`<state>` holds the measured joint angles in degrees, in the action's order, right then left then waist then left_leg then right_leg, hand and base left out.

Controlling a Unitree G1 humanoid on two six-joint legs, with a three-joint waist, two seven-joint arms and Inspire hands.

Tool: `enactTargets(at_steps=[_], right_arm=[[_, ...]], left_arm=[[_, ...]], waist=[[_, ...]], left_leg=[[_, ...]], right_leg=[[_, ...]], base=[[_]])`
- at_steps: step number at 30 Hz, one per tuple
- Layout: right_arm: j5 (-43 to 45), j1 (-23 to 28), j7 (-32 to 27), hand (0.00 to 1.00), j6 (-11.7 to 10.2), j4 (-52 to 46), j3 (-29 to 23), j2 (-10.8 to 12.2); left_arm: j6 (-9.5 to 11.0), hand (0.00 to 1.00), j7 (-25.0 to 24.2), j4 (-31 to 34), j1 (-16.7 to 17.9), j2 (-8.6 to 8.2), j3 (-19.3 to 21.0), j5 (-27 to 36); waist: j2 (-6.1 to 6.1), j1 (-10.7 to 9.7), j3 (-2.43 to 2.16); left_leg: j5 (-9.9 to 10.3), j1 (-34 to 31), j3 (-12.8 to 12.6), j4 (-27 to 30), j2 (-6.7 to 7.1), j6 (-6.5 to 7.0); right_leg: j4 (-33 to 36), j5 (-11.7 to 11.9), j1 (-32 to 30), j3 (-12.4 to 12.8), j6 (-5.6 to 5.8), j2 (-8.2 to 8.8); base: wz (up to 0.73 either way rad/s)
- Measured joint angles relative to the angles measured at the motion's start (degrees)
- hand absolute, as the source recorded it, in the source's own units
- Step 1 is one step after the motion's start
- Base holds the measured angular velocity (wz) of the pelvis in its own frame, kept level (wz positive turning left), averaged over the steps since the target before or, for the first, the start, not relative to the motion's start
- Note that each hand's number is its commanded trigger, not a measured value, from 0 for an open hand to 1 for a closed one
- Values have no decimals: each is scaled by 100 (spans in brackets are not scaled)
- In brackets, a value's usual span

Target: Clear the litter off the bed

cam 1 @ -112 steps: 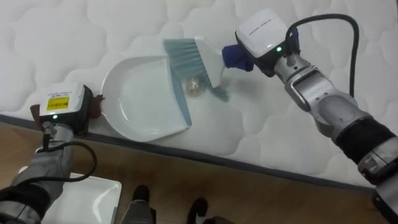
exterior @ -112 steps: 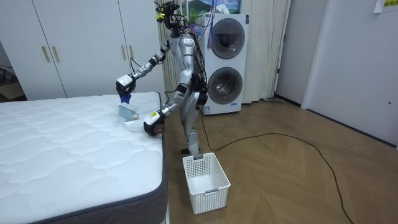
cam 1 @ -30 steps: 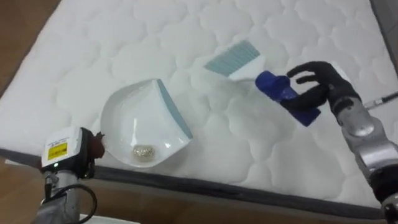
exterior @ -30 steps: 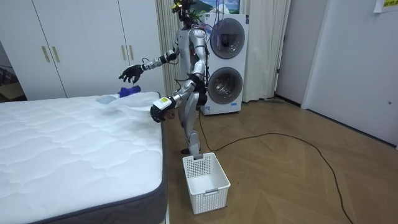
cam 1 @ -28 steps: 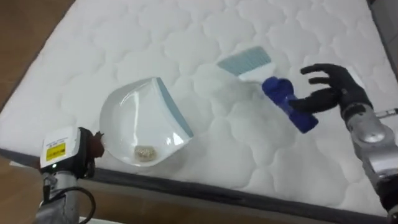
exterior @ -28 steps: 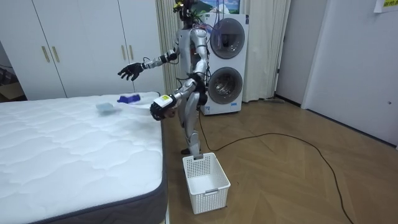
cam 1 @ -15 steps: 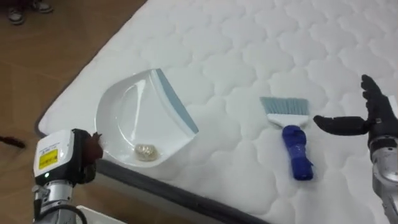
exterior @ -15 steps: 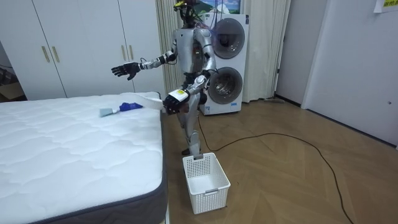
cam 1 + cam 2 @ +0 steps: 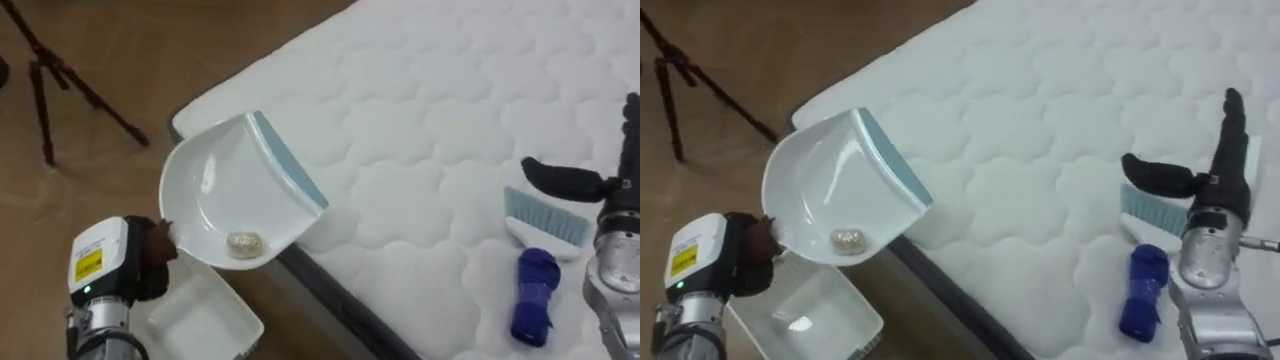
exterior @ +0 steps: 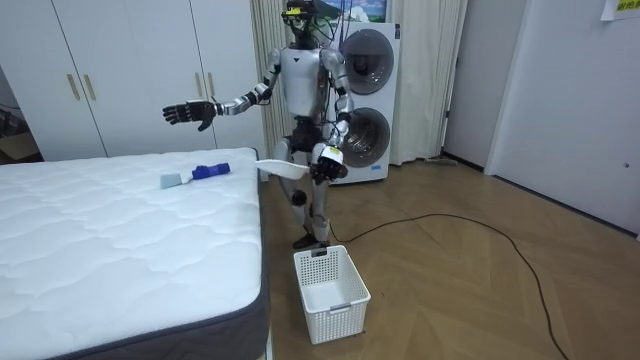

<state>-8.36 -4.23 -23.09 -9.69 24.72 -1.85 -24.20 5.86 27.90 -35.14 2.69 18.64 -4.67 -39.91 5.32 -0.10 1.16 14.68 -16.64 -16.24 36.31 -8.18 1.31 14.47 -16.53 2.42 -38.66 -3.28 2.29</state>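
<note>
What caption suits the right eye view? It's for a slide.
Left hand holds dustpan with debris ball past the mattress edge, near a white basket; open right hand beside the brush.

The white quilted mattress (image 9: 420, 130) carries one hand brush (image 9: 533, 290), blue handle and pale blue bristles, lying flat near its far edge in the room view. On the wooden floor (image 10: 450, 290), a white basket (image 10: 330, 290) stands just off the mattress's side edge.

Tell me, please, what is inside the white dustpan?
One small crumpled pale ball lies in the dustpan, near its back wall. The handle is covered by the left hand.
</note>
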Motion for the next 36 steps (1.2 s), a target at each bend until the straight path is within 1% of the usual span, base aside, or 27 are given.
enactTargets(at_steps=[1, 2, 3, 4, 5, 6, 7, 8, 10, 12, 14, 16, 17, 18, 20, 21, 22, 23, 24, 25, 26, 27, 28, 29, 31, 34, 36], right_arm=[[-105, -18, 20, 0, 54, 3, 8, -2], [-139, -21, 17, 0, 77, 4, 4, -4], [-165, -20, 14, 0, 114, 25, 5, -2], [-191, -20, 14, 0, 110, 47, -26, -4], [-187, -22, 14, 0, 103, 63, -64, -6], [-201, -39, 17, 0, 102, 141, -127, -5], [-211, -42, 23, 0, 103, 153, -133, -5], [-209, -65, 42, 0, 103, 149, -133, -5], [-216, -187, 58, 0, 103, 135, -127, -6], [-212, -262, 58, 0, 104, 130, -114, -1], [-213, -267, 58, 0, 103, 130, -106, 6], [-240, -252, 30, 0, 104, 134, -55, 25], [-257, -238, 26, 0, 104, 137, -26, 32], [-262, -220, -7, 0, 104, 137, 49, 37], [-250, -200, -27, 0, 104, 100, 63, 43], [-248, -183, -36, 0, 104, 35, 64, 55], [-250, -177, -43, 0, 105, -14, 68, 80], [-258, -160, -60, 0, 105, -31, 68, 87], [-271, -131, -145, 0, 105, -40, 70, 88], [-273, -121, -255, 0, 105, -40, 69, 88], [-262, -117, -291, 0, 105, -40, 69, 89], [-258, -117, -329, 0, 97, -40, 59, 81], [-259, -100, -365, 0, 89, -37, 60, 69], [-260, -100, -360, 0, 87, -41, 68, 70], [-232, -92, -349, 0, 40, -54, 77, 81], [-176, -70, -353, 0, 46, -47, 77, 85], [45, -70, -352, 0, 46, -27, 79, 86]], left_arm=[[-3, 100, -58, -26, -2, -7, -5, 1], [-5, 100, -85, -35, -6, -14, -14, 2], [-29, 100, -112, -42, -14, -20, -41, 1], [-64, 100, -113, -41, -39, -31, -79, 1], [-67, 100, -112, -41, -79, -39, -87, -1], [-83, 100, -112, -41, -154, -51, -104, -1], [-83, 100, -102, -41, -176, -56, -79, 1], [-82, 100, -97, -41, -178, -66, -44, 3], [-83, 100, -88, -40, -195, -73, 38, 23], [-64, 100, -85, 32, -225, -73, 45, 21], [-45, 100, -84, 33, -274, -73, 48, 7], [-45, 100, -84, 32, -304, -71, 66, 6], [-45, 100, -84, 32, -304, -71, 66, 8], [-45, 100, -84, 35, -312, -69, 66, 10], [-45, 100, -87, 101, -353, -67, 63, -6], [-46, 100, -84, 143, -356, -67, 65, 13], [-55, 100, -85, 142, -353, -58, 57, 86], [-58, 100, -85, 142, -353, -50, 37, 125], [-52, 100, -85, 144, -357, -23, -25, 226], [-49, 100, -85, 142, -350, -18, -59, 230], [-46, 100, -87, 142, -334, -17, -68, 224], [-38, 100, -95, 138, -332, -13, -65, 225], [10, 100, -95, 132, -344, 1, -66, 227], [30, 100, -90, 131, -344, 21, -61, 231], [55, 100, -84, 118, -348, 128, -50, 220], [54, 100, -84, 91, -350, 294, -49, 221], [54, 100, -83, 24, -358, 367, -49, 223]], waist=[[-24, -126, 16], [-38, -178, 28], [-20, -239, 26], [-3, -319, 13], [-3, -333, 13], [-5, -288, 16], [-6, -141, 12], [-14, -91, 7], [-83, 40, -18], [-166, 75, -74], [-180, 155, -85], [-202, 342, -83], [-208, 353, -83], [-218, 348, -86], [-262, 230, -69], [-295, 208, -46], [-326, 186, -32], [-333, 144, -29], [-326, 30, -32], [-292, -73, -31], [-252, -100, -50], [-180, -100, -76], [-173, -113, -75], [-172, -53, -72], [-221, 116, -61], [-281, 73, -31], [-329, 38, -1]], left_leg=[[146, -5, -95, 21, -127, -62], [167, -68, -101, -67, -112, -35], [184, -81, -19, -207, -27, -3], [144, -67, 97, -386, 115, 69], [111, -80, 94, -449, 148, 121], [24, -93, 98, -567, 214, 161], [-56, -77, 121, -680, 289, 167], [-96, -73, 123, -729, 313, 168], [-201, -123, 193, -832, 401, 183], [-341, -164, 158, -993, 490, 236], [-466, -87, 25, -1191, 533, 288], [-576, 1, 151, -1372, 652, 313], [-592, 27, 217, -1398, 679, 316], [-628, 44, 425, -1444, 754, 317], [-679, -10, 960, -1476, 873, 360], [-779, -27, 1425, -1577, 1012, 364], [-863, -1, 1792, -1645, 1114, 337], [-898, 15, 1947, -1658, 1151, 320], [-947, 29, 2260, -1651, 1253, 281], [-994, 45, 2472, -1606, 1342, 205], [-1005, 46, 2519, -1575, 1395, 182], [-1004, 11, 2289, -1511, 1372, 165], [-967, -21, 1970, -1455, 1207, 156], [-940, -37, 1933, -1459, 1141, 123], [-912, -191, 2089, -1457, 1108, 38], [-964, -369, 2341, -1442, 1146, 4], [-964, -425, 2322, -1434, 1147, 4]], right_leg=[[154, -60, -9, -320, 43, 3], [263, -91, -12, -401, 67, 2], [371, -150, -55, -256, 91, 16], [377, -180, -95, 197, 112, 3], [390, -181, -133, 400, 112, -6], [458, -180, -242, 739, 112, -6], [509, -178, -304, 932, 114, 18], [519, -175, -315, 940, 116, 29], [499, -170, -298, 704, 115, 82], [534, -167, -300, 414, 116, 175], [543, -167, -289, 436, 117, 229], [737, -160, -310, 564, 130, 300], [867, -160, -331, 584, 131, 335], [1198, -150, -421, 725, 150, 366], [1592, -177, -776, 1432, 305, 298], [1488, -243, -1037, 2056, 323, 158], [1347, -230, -1287, 2445, 345, 132], [1237, -198, -1382, 2599, 371, 130], [968, -41, -1528, 2921, 439, 173], [887, 235, -1596, 3013, 556, 262], [902, 324, -1597, 3005, 582, 306], [922, 530, -1540, 2871, 495, 382], [892, 499, -1504, 2690, 445, 364], [863, 500, -1495, 2665, 427, 331], [721, 564, -1454, 2585, 370, 141], [623, 563, -1474, 2602, 230, 12], [632, 507, -1474, 2592, 203, 4]], base=[[117], [115], [119], [116], [108], [67], [47], [26], [30], [57], [50], [35], [52], [78], [92], [83], [83], [112], [145], [146], [123], [103], [82], [50], [28], [51], [39]])
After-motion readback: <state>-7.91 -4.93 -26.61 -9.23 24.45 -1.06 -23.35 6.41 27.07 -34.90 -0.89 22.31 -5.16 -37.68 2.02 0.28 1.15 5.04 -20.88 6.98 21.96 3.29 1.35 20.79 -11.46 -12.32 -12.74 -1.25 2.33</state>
